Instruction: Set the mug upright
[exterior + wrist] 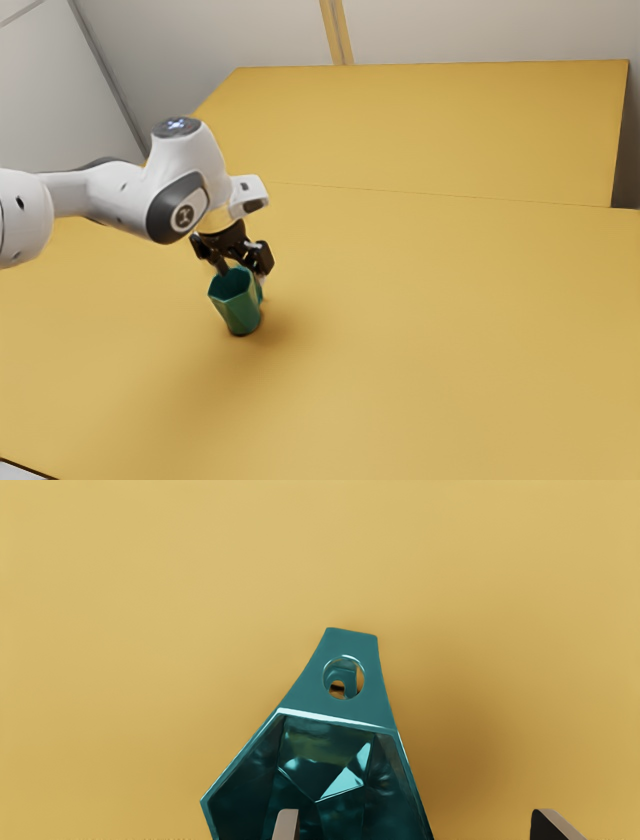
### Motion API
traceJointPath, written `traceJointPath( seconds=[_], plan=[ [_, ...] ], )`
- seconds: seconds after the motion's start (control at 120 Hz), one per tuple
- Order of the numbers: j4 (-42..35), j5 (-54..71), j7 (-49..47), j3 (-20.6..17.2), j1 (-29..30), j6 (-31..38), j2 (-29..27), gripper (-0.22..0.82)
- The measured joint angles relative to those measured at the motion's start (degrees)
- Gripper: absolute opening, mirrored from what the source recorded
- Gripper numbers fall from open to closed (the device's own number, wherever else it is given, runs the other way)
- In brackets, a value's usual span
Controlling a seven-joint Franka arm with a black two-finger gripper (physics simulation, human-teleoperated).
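The teal faceted mug [238, 305] is on the table with its mouth up and its base low; whether it leans slightly I cannot tell. My gripper [244, 271] is right above its rim, fingers spread. Looking down in the wrist view, I see into the mug [320, 760], and its handle [312, 690] with a round hole juts out from one side. The gripper [416, 820] is open there: one finger overlaps the mug's mouth, while the other stands outside the wall, apart from it. How deep the first finger reaches is unclear.
A wide yellow table [430, 350] surrounds the mug, with a seam across it farther back. Pale walls rise behind the table's far edge. The arm comes in from the exterior view's left, over the tabletop.
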Motion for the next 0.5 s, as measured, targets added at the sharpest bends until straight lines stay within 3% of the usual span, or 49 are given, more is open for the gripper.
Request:
traceJointPath(
  seconds=[0.233, 0.5],
  plan=[
    [1.38, -0.04, 0.32, 0.0, -1.88, -1.3, -4.39, 0.57],
    [14.9, 0.64, 0.64, 0.13, -2.53, -10.99, -4.43, 0.59]
  ],
)
